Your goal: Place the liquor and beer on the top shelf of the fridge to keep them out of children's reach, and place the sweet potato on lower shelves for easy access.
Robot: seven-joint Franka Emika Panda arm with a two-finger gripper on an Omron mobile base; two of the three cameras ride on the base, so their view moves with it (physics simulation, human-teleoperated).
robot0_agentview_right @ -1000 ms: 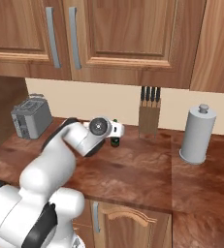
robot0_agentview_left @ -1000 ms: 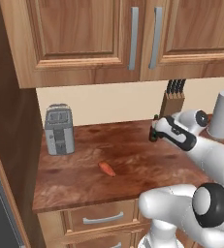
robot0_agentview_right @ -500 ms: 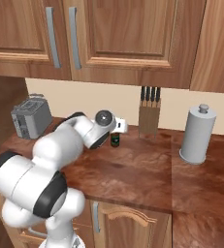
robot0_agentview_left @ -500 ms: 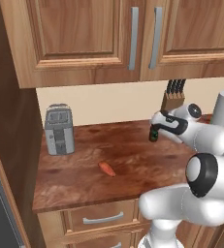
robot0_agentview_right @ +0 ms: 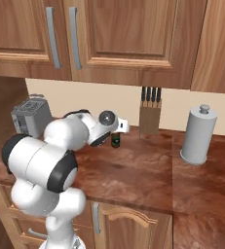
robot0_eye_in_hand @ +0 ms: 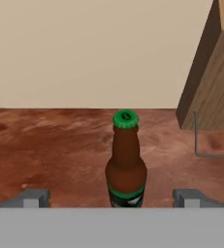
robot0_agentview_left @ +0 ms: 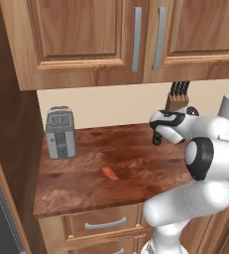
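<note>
The beer [robot0_eye_in_hand: 126, 160], a slim brown bottle with a green cap and green label, stands upright on the wooden counter [robot0_agentview_left: 86, 188] just left of the knife block [robot0_agentview_right: 149, 116]. My gripper [robot0_eye_in_hand: 111, 198] is open, and its fingertips [robot0_eye_in_hand: 33, 197] stand wide on either side of the bottle without touching it. From the base, the hand [robot0_agentview_left: 165, 121] hangs over the beer [robot0_agentview_left: 157, 138], whose lower body shows under it [robot0_agentview_right: 115, 141]. The sweet potato [robot0_agentview_left: 109, 172], small and orange-red, lies near the counter's middle. The liquor, the fridge and its shelves are out of view.
A grey toaster [robot0_agentview_left: 60, 131] stands at the back left of the counter. A grey paper-towel holder [robot0_agentview_right: 197, 136] stands right of the knife block. Wooden wall cupboards [robot0_agentview_left: 136, 39] hang above, and drawers [robot0_agentview_left: 103, 223] sit below the counter's front edge.
The arm has swung up and folded, bringing the hand a little left and closer to the beer by the knife block. The jaws stayed open. The beer and sweet potato have not moved.
</note>
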